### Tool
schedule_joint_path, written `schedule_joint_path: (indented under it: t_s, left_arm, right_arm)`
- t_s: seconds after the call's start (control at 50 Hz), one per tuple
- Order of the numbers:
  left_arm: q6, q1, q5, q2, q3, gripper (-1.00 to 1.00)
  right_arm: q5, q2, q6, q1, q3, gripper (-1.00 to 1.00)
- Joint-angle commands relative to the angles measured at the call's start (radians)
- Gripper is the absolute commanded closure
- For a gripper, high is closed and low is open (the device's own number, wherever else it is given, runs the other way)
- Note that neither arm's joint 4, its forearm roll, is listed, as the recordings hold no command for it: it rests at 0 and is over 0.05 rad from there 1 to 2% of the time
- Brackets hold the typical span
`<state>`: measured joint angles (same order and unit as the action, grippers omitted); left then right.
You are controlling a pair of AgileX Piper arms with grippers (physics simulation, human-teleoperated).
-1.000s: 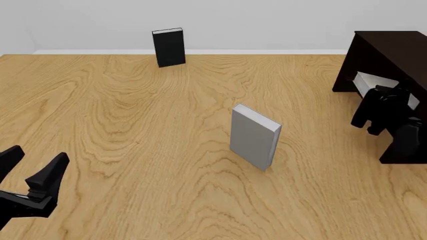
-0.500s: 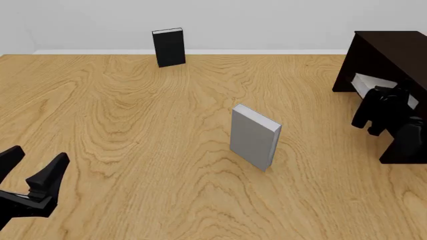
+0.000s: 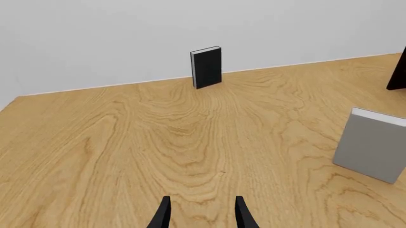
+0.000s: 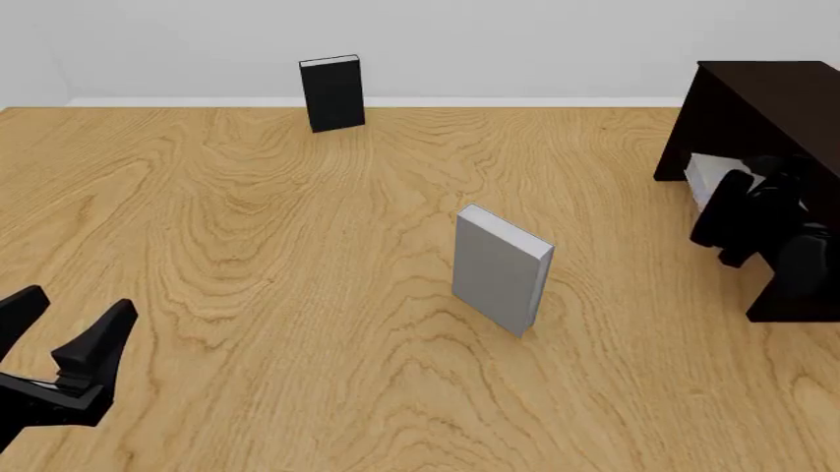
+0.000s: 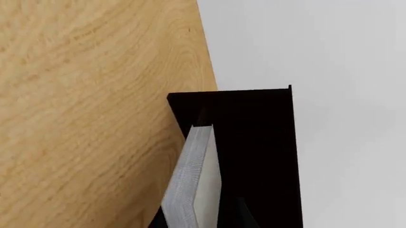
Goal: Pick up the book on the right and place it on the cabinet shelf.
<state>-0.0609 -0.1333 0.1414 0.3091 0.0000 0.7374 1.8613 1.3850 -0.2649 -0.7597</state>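
While its dark fingers pinch the book (image 4: 710, 177) from both sides, the right gripper (image 4: 735, 202) sits at the open front of the cabinet (image 4: 754, 98), at the right edge of the front view. That light grey book, with its paler page edges, lies tilted within the cabinet's opening, partly hidden behind the gripper; the right wrist view shows the book (image 5: 190, 175) held edge-on against the near-black interior, with the cabinet shelf (image 5: 254, 156) just beside it, though whether the book touches the board cannot be told. Nearer the middle of the wooden table (image 4: 263, 256) a second grey book (image 4: 499, 270) stands upright, well apart from the cabinet, its cover turned toward the camera. Far back, near the white wall (image 4: 459, 39), a black book (image 4: 332, 92) also stands upright. The left gripper (image 4: 59, 339) hovers low at the near left corner of the front view, its two black fingers spread apart and closed on nothing; in the left wrist view the fingertips (image 3: 163, 216) show at the edge with bare table between them, the black book straight beyond and the standing grey book off to one side.
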Motion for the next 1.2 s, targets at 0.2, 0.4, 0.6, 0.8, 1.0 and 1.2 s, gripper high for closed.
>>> schedule_joint_path:
  t_s: [0.2, 0.4, 0.6, 0.8, 1.0, 1.2]
  left_arm:
    - [-0.002, 0.0, 0.0, 0.001, 0.0, -1.0]
    - [-0.003, -0.001, 0.007, 0.01, 0.0, -1.0]
    - [-0.004, 0.001, -0.007, -0.004, 0.0, -1.0]
    - [-0.005, 0.0, -0.019, -0.014, 0.0, -1.0]
    - [-0.004, -0.001, -0.009, -0.005, 0.0, -1.0]
    - [-0.003, -0.004, 0.012, 0.017, 0.0, -1.0]
  right_arm:
    - [-0.04, 0.033, -0.024, -0.014, -0.036, -1.0]
    - [-0.032, 0.05, -0.021, 0.013, -0.027, -1.0]
    - [-0.038, 0.051, -0.022, 0.037, -0.031, -1.0]
    - [-0.033, 0.059, -0.019, 0.055, -0.033, -1.0]
    - [-0.043, 0.049, -0.017, 0.069, -0.042, -1.0]
    - [-0.055, 0.042, -0.016, 0.097, -0.051, -1.0]
